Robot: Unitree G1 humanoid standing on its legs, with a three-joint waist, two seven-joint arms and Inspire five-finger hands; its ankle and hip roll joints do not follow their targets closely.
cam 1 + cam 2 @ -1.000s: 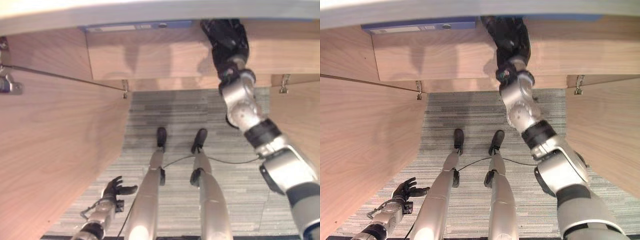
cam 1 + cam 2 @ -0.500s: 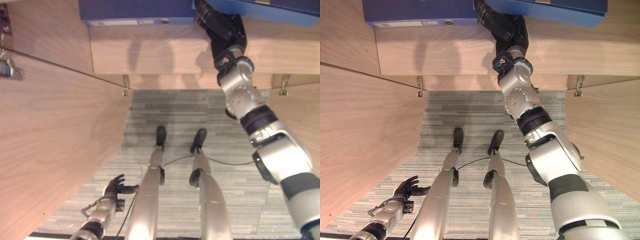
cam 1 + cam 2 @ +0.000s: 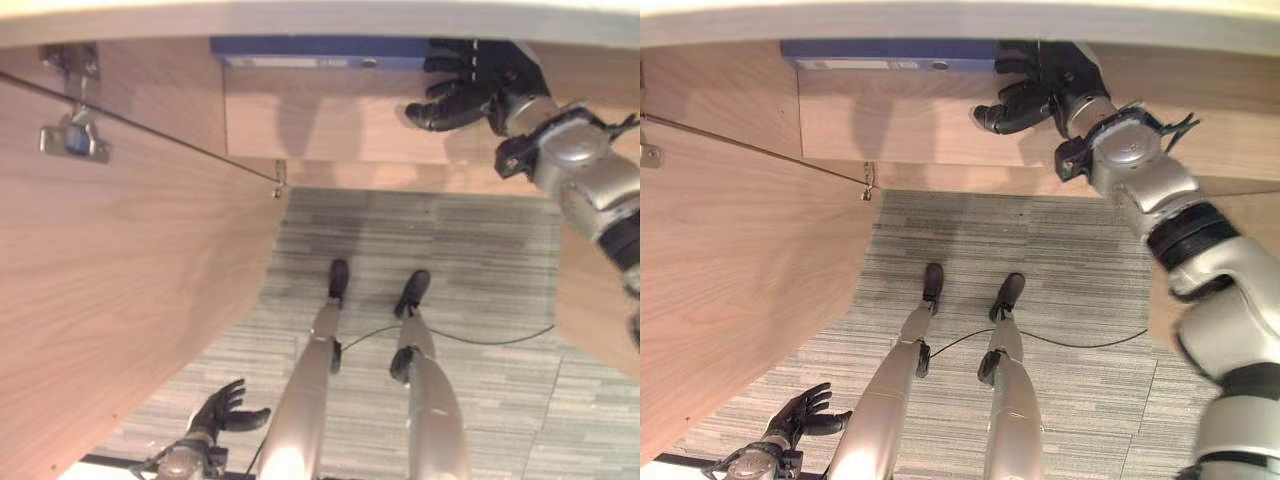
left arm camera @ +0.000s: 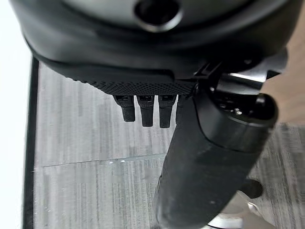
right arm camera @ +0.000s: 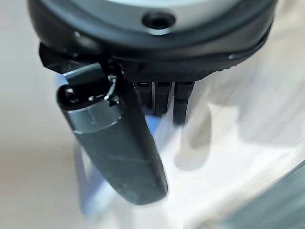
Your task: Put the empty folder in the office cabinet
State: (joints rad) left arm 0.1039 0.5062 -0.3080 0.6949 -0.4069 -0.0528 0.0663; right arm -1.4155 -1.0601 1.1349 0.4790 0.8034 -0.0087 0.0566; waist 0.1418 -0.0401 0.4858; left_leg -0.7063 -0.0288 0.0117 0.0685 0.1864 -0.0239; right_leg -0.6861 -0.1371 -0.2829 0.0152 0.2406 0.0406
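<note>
The second blue folder the right hand [image 3: 1035,95] carried is gone; that hand now hangs open beside the shelved blue folder [image 3: 300,50] in the cabinet [image 3: 330,120], likely just released. Left hand [image 3: 225,412] dangles relaxed.

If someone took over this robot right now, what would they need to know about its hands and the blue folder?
Right hand: open, raised at the cabinet shelf, just beside the blue folder's end, holding nothing.
Left hand: open, low over the carpet, idle.
Done: the folder lies on the shelf between the open cabinet doors.
Left, probably: draw the right arm back; maybe shut the doors.
</note>
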